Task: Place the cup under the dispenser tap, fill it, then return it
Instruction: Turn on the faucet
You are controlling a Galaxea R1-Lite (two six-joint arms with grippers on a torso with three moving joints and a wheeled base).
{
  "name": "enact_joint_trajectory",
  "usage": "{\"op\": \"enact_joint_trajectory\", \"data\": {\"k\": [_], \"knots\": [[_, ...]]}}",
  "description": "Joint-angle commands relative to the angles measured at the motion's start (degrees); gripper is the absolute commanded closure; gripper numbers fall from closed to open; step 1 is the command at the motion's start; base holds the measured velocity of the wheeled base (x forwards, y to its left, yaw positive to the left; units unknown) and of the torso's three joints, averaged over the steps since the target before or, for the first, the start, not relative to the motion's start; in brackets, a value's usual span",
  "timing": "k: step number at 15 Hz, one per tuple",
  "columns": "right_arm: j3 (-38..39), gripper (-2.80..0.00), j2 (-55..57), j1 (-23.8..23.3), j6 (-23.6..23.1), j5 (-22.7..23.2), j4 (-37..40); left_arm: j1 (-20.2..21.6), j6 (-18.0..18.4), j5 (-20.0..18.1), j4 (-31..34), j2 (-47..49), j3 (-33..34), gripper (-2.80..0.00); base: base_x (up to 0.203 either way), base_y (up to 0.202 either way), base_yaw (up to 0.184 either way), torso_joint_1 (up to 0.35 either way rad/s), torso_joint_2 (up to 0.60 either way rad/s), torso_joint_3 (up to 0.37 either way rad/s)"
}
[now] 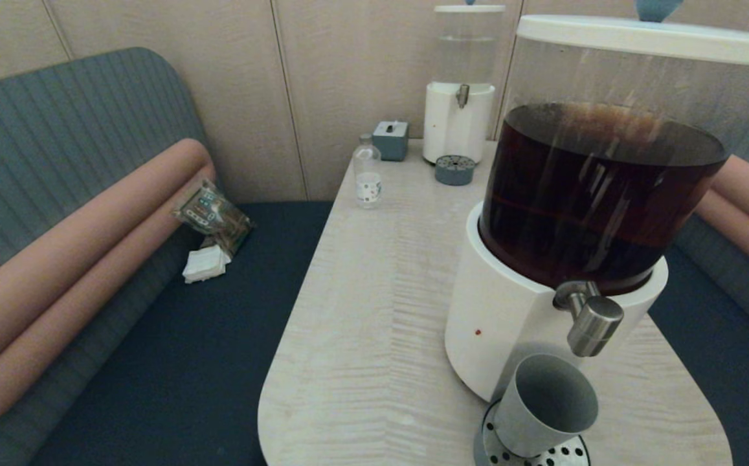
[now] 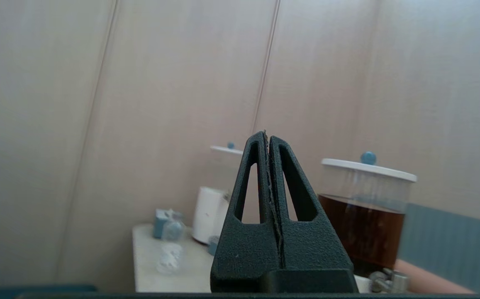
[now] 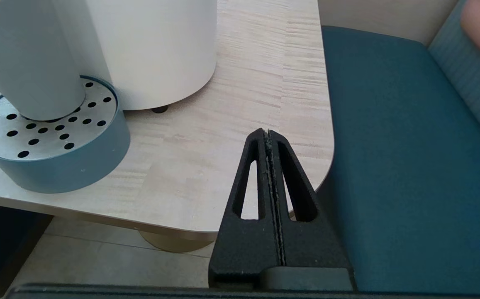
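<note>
The grey-green cup (image 1: 546,404) stands upright on the perforated steel drip tray (image 1: 558,454), directly below the brushed-steel dispenser tap (image 1: 591,320) of the large white-based dispenser (image 1: 510,323) with dark brown liquid. In the right wrist view the cup (image 3: 24,58) rests on the drip tray (image 3: 53,143) next to the dispenser base (image 3: 152,45). My right gripper (image 3: 268,132) is shut and empty, hovering low over the table's near right corner, apart from the cup. My left gripper (image 2: 265,133) is shut and empty, held up off the table's left side, facing the wall. Neither gripper shows in the head view.
At the table's far end stand a small clear-liquid dispenser (image 1: 459,97) with its own drip tray (image 1: 455,170), a small clear bottle (image 1: 368,171) and a grey box (image 1: 391,140). Blue bench seats (image 1: 186,349) flank the table (image 1: 374,310); a packet and napkins (image 1: 212,226) lie on the left one.
</note>
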Motion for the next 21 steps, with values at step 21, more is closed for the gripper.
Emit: {"op": "enact_joint_trajectory", "data": {"k": [21], "knots": [[0.5, 0.00, -0.5, 0.0, 0.0, -0.1, 0.0, -4.3, 38.2, 6.8, 49.6, -15.9, 7.7, 0.00, 0.000, 0.000, 0.000, 0.000, 0.00, 0.000]]}}
